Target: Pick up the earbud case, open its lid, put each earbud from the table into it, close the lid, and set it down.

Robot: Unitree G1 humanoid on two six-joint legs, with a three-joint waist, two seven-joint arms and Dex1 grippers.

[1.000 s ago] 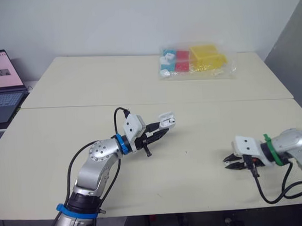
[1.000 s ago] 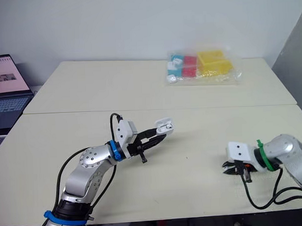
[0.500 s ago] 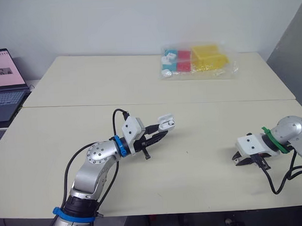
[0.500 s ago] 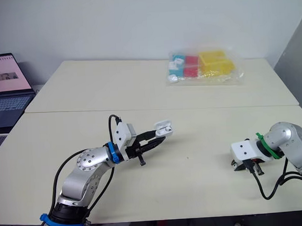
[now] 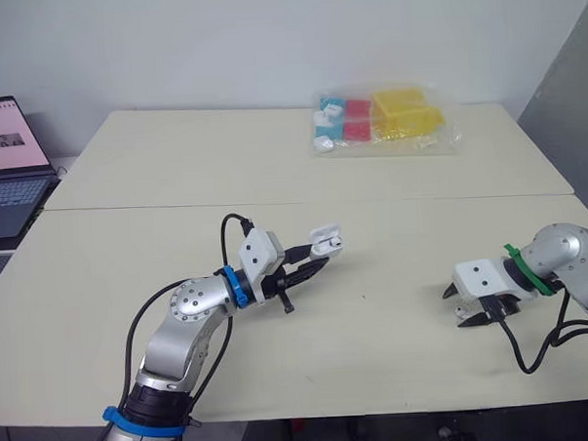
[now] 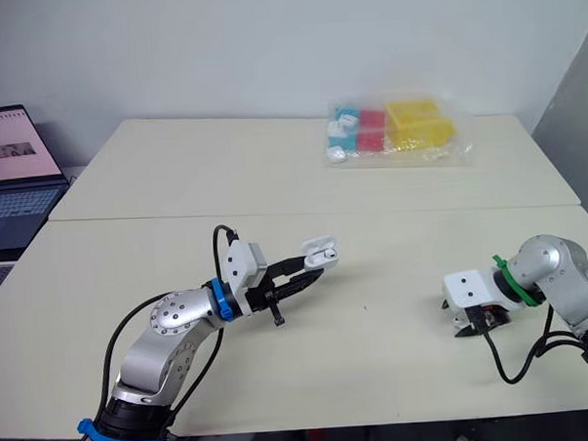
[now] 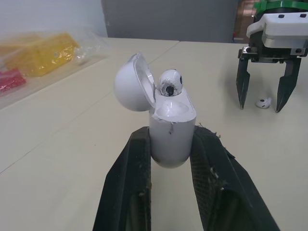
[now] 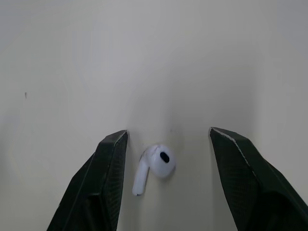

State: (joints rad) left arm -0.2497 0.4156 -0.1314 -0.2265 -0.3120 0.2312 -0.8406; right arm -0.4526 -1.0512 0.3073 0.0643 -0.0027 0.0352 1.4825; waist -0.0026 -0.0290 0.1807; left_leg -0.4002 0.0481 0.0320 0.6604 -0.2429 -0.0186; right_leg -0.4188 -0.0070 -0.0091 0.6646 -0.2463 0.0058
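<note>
A pale cream bench (image 5: 175,167), made of two tops meeting at a straight seam, stands against a plain light wall (image 5: 266,36), with a grey panel (image 5: 571,91) at the robot's right. An open laptop (image 5: 4,165) sits beyond the bench's left end and is cut off by the picture's edge. A clear plastic bag (image 5: 382,122) of blue, red and yellow pieces lies at the far side; what those pieces are is hard to make out. The left end effector (image 5: 310,261) is raised above the middle of the bench, its two black fingers clamped on the sides of the white earbud case (image 7: 172,127). The case stands upright with its lid (image 7: 131,83) swung open, and one earbud (image 7: 169,84) sits in it, head sticking out. Well apart on the right, the right end effector (image 8: 168,132) is down close to the bench with its fingers partly open. The loose earbud (image 8: 155,166) lies flat on the bench between them, touching neither. From the head camera, that loose earbud shows beside the end effector's white housing.
</note>
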